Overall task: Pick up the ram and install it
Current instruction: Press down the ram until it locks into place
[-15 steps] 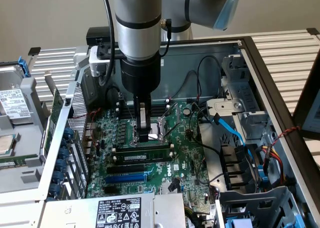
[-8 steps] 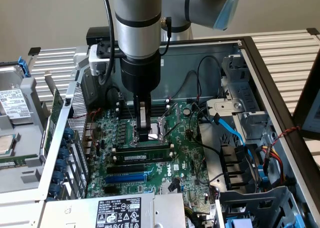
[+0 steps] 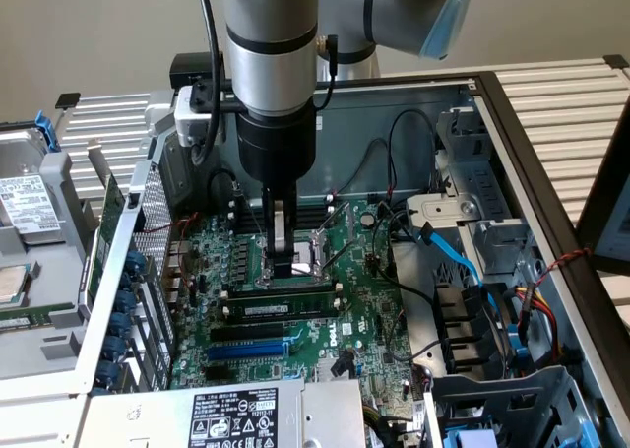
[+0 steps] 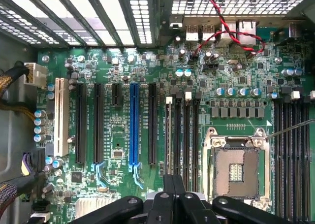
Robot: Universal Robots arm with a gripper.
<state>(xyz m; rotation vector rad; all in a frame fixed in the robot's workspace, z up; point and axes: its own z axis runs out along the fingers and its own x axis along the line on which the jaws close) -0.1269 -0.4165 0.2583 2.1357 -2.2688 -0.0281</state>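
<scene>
Beige wall and slatted metal racking frame the exterior view, where I see the open computer case (image 3: 512,153) with the gripper (image 3: 284,268) lowered over the motherboard (image 3: 325,320), its fingers drawn close together just above the ram (image 3: 285,308), which stands upright in a slot beside the blue expansion slot (image 3: 248,350); whether they pinch anything I cannot tell. From the wrist view, the gripper's (image 4: 173,194) black fingers sit nearly together over the black memory slots (image 4: 183,130) next to the CPU socket (image 4: 236,170), and I judge a slight misalignment could jam the stick's edge or strain a latch.
</scene>
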